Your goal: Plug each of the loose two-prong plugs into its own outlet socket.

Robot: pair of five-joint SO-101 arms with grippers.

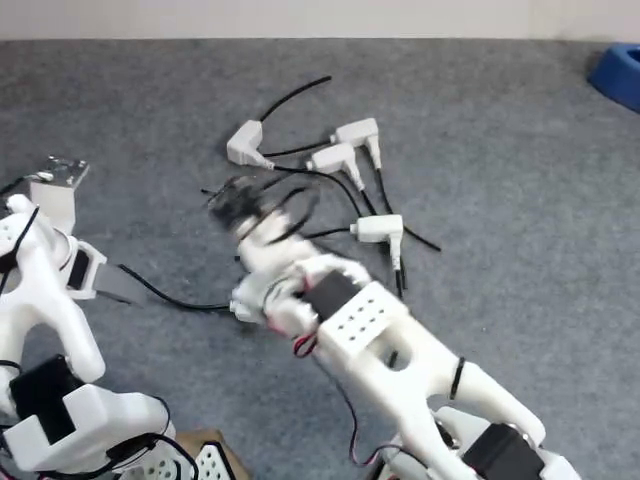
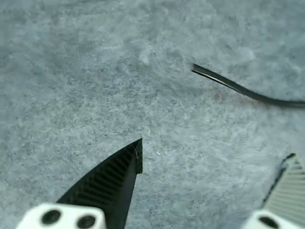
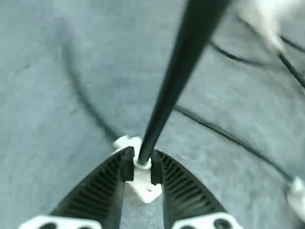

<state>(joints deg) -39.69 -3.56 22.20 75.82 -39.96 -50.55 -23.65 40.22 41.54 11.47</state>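
Observation:
My right gripper is shut on a small white plug, gripping it where its black cable leaves it; the cable stretches away from the fingers. In the high view this gripper is a blur over the tangle of cables at mid-table. Several white plug pieces with black leads lie beyond it: one to the left, two side by side, one nearer. My left gripper stands open over bare carpet at the left; a loose black cable end lies just ahead of it.
Grey carpet covers the table. A blue object sits at the far right corner. Something brown, like cardboard, shows at the near edge between the arm bases. Black cables cross the middle, one running left toward my left gripper.

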